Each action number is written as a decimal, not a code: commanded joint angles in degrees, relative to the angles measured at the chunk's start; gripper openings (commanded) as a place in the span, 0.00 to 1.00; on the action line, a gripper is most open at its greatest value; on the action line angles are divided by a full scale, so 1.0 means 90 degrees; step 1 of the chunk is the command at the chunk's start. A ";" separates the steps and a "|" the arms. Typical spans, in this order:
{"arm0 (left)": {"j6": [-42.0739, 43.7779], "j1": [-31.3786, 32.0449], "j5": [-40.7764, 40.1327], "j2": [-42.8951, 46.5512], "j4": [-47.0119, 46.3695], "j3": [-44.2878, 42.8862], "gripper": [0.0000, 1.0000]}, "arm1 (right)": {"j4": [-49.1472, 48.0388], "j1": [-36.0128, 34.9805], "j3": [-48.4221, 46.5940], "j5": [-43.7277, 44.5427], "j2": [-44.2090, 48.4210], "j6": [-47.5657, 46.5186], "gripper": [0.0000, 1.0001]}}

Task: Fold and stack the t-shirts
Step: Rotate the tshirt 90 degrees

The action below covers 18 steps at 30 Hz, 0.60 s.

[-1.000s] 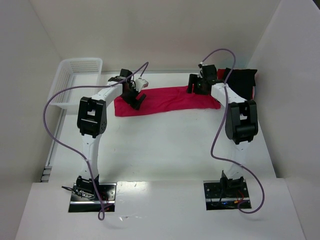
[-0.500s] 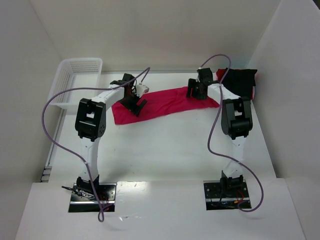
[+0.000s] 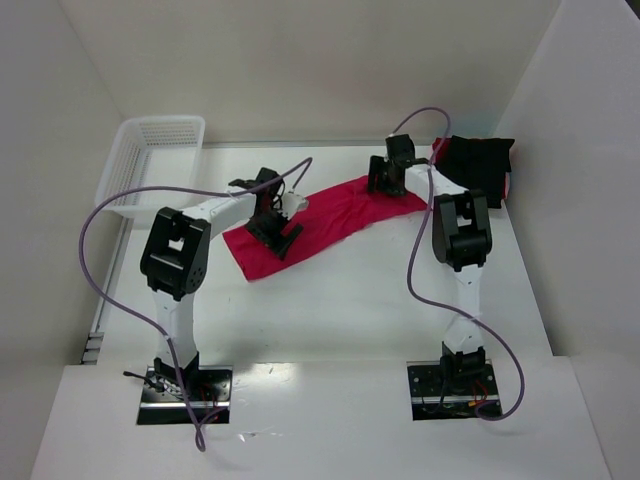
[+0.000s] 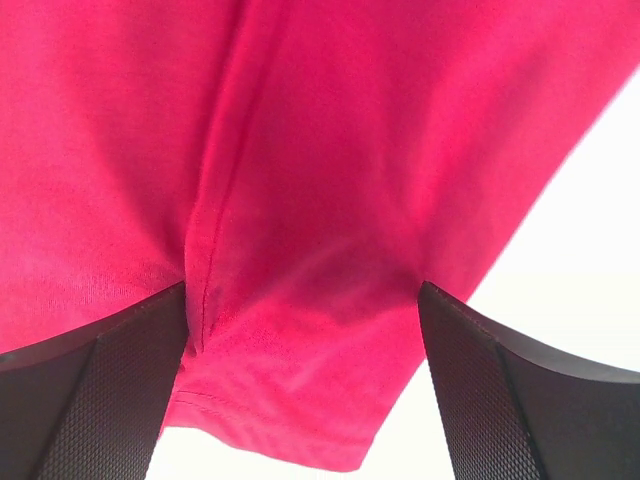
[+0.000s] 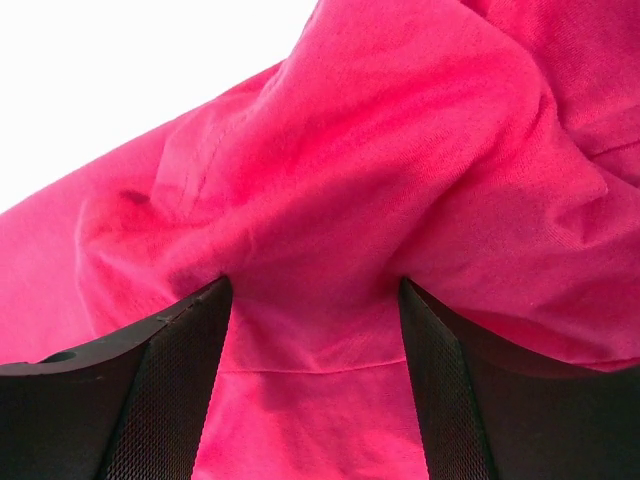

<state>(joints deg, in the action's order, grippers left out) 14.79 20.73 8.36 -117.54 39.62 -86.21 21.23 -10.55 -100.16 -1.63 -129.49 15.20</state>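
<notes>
Red t-shirt lies just past the table centre toward 12 o'clock, now slanted from 8 to 1 o'clock; before it lay almost level. Left gripper and right gripper each sit open over one end.

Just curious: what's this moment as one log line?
left hand: open over red shirt | right hand: open over red shirt | black shirt: far right

The white-linked left arm and white-linked right arm carry boxy black joint housings. A thin purple cable loops off each. Black metal base plates sit at seven and five o'clock. The black rubber finger pads are finely cross-hatched.
</notes>
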 commanded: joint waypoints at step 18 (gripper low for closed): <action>-0.0247 0.1680 0.1415 0.0628 0.0618 0.1357 0.99 | -0.0114 -0.0537 -0.1272 0.0044 -0.0894 0.0284 0.73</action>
<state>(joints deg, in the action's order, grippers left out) 11.90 33.71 13.76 -110.69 41.36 -76.60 21.23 -13.41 -107.74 -1.04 -134.58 16.69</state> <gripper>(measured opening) 0.990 0.732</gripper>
